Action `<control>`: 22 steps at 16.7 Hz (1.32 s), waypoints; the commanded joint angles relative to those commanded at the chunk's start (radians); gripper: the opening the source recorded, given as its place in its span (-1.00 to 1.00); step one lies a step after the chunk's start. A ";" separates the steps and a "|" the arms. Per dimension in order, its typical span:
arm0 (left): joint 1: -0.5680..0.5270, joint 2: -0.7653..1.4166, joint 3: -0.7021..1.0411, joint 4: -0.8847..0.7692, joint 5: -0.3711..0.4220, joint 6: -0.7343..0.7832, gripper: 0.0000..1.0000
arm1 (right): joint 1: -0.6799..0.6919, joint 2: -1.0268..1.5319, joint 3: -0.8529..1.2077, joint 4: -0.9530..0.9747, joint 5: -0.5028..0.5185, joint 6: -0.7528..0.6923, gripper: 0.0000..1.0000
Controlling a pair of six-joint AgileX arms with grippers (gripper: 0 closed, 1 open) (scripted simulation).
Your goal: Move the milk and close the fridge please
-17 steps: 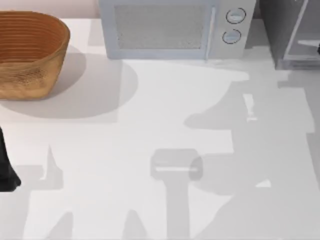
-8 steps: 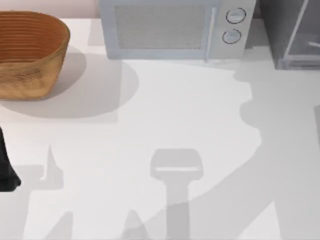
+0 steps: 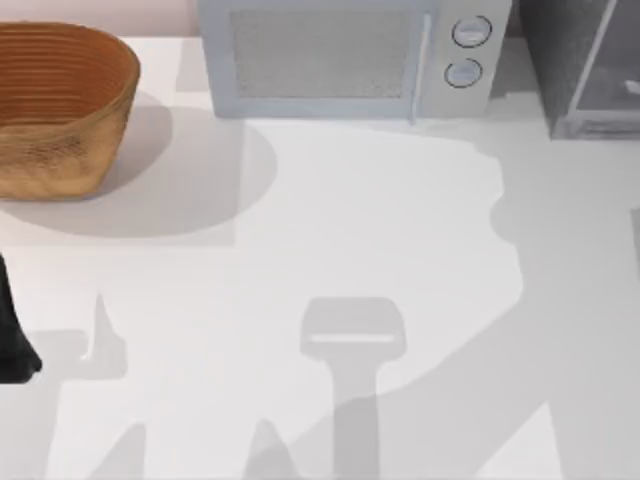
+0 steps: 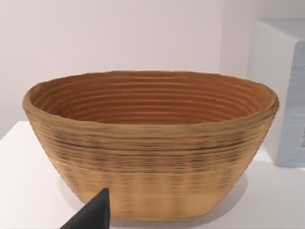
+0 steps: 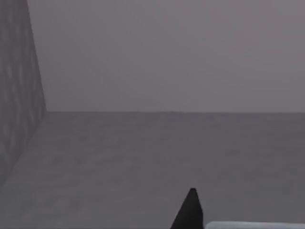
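The fridge [image 3: 585,70] stands at about two o'clock on the white surface [image 3: 330,230] beside the microwave [image 3: 350,60], the basket [image 3: 60,105] at ten o'clock is probably for the milk, and each tool's grip cannot be told.

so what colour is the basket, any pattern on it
Tan-brown basket with fine horizontal ribbing running round it, more orange inside. The left wrist view shows it best.

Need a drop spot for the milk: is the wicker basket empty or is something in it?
Empty, as far as shown. The left wrist view looks into the basket and shows bare ribbed inner wall; its floor is hidden behind the near rim.
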 joint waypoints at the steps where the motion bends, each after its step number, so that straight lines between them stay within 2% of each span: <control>1: 0.000 0.000 0.000 0.000 0.000 0.000 1.00 | -0.001 0.001 0.001 0.000 0.000 0.000 -1.00; 5: 0.000 0.000 0.000 0.000 0.000 0.000 1.00 | -0.003 0.002 0.002 -0.001 -0.001 -0.001 -1.00; 18: 0.000 0.000 0.000 0.000 0.000 0.000 1.00 | -0.003 0.002 0.002 -0.001 -0.001 -0.001 0.96; 22: 0.000 0.000 0.000 0.000 0.000 0.000 1.00 | -0.003 0.002 0.002 -0.001 -0.001 -0.001 1.00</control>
